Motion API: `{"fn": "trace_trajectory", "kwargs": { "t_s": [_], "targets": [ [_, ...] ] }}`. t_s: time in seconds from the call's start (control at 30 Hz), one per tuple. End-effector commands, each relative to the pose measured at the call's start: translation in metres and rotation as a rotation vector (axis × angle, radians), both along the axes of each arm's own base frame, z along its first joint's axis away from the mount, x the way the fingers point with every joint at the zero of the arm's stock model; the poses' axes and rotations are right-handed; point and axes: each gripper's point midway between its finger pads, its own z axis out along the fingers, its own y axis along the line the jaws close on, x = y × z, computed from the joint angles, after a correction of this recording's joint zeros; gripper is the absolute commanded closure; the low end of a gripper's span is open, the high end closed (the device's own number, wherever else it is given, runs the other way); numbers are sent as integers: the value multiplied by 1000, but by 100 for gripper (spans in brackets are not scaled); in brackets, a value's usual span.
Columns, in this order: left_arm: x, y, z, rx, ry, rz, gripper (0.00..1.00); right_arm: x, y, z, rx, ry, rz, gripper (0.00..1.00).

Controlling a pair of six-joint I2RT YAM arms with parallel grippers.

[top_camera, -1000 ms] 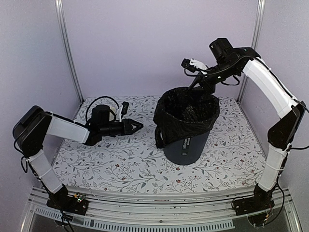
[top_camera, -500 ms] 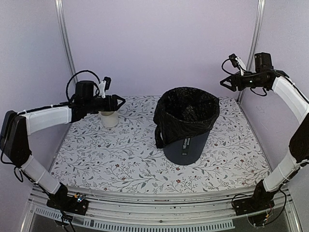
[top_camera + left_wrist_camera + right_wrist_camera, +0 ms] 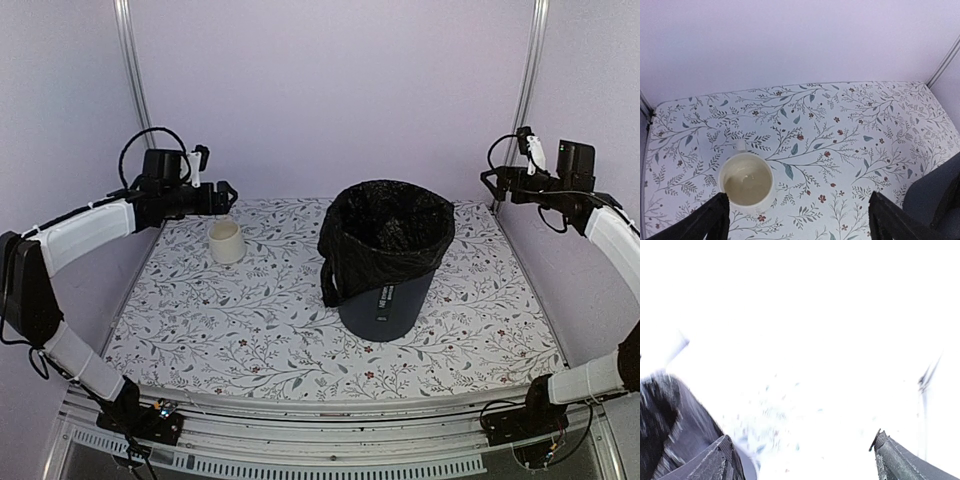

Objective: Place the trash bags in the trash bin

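left pincer (image 3: 226,197): wide, empty, up near cream cup (image 3: 227,241)
right pincer (image 3: 492,181): wide, empty, nearer arm
trash bag (image 3: 385,232): lines trash bin (image 3: 388,305), mid-desk (image 3: 250,320)
bearing: 4 o'clock from left, 8 o'clock from right
axis: bin upright, mouth up

Glare is washing most of the frame out to white. The right tool (image 3: 802,452) is showing two dark fingers (image 3: 715,465) in the bottom corners, standing wide apart with nothing between them. At lower left the trash bin (image 3: 690,427) is appearing blurred, with the black trash bag (image 3: 651,405) at its edge. Faint specks of the patterned surface (image 3: 772,415) are showing in the lower middle.
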Motion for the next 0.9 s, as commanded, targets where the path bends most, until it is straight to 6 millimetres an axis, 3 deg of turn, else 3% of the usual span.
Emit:
{"fn": "trace_trajectory", "kwargs": {
  "t_s": [0.0,0.07,0.17,0.27,0.4,0.57,0.87],
  "targets": [
    [0,14,63,76,-132,25,3,-6,-23,87,58,-164,-165,2],
    [-4,16,91,61,-191,31,3,-12,-25,115,58,-202,-179,2],
    [-17,16,130,25,-280,24,3,-20,-23,140,62,-236,-166,2],
    [-31,23,155,14,-366,44,3,-23,-21,143,66,-240,-154,1],
    [-40,36,164,41,-415,90,3,-16,-23,128,56,-213,-166,2],
    [-47,48,169,81,-437,135,3,-19,-19,128,58,-218,-143,2],
    [-49,48,164,82,-437,137,3,-19,-11,121,50,-211,-91,3]
  ]
}}
